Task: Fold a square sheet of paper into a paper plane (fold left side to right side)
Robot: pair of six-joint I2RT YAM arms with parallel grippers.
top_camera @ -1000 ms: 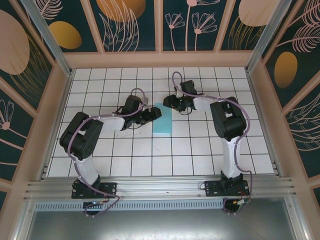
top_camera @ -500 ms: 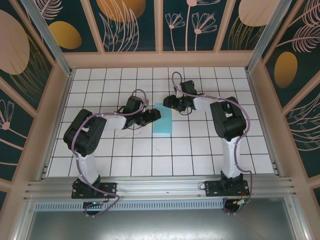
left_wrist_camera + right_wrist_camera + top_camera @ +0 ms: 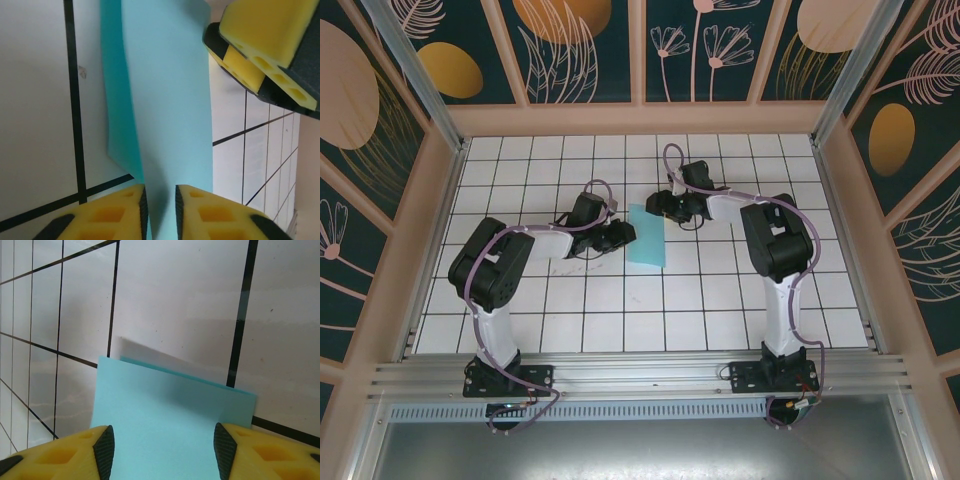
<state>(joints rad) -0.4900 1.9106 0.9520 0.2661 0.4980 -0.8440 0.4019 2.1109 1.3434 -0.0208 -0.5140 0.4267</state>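
The square sheet of paper (image 3: 650, 240) lies folded in half as a tall turquoise strip in the middle of the tiled floor. My left gripper (image 3: 631, 232) is at its left edge. In the left wrist view its yellow fingers (image 3: 115, 212) stand close together with the raised upper layer of the paper (image 3: 165, 100) between them, not yet pinched, and a darker lower layer shows to the left. My right gripper (image 3: 656, 206) is at the strip's far end. In the right wrist view it (image 3: 160, 450) is open, its fingertips wide apart over the paper (image 3: 165, 410).
White grid tiles (image 3: 720, 300) surround the paper, with free floor toward the near edge. Wooden-framed patterned walls (image 3: 450, 170) close in the back and both sides. A finger of the right gripper (image 3: 265, 55) shows at the top right of the left wrist view.
My left gripper has moved slightly down and is closing onto the paper's left edge. The strip's left side has lifted and its outline has shifted. The right arm stays put.
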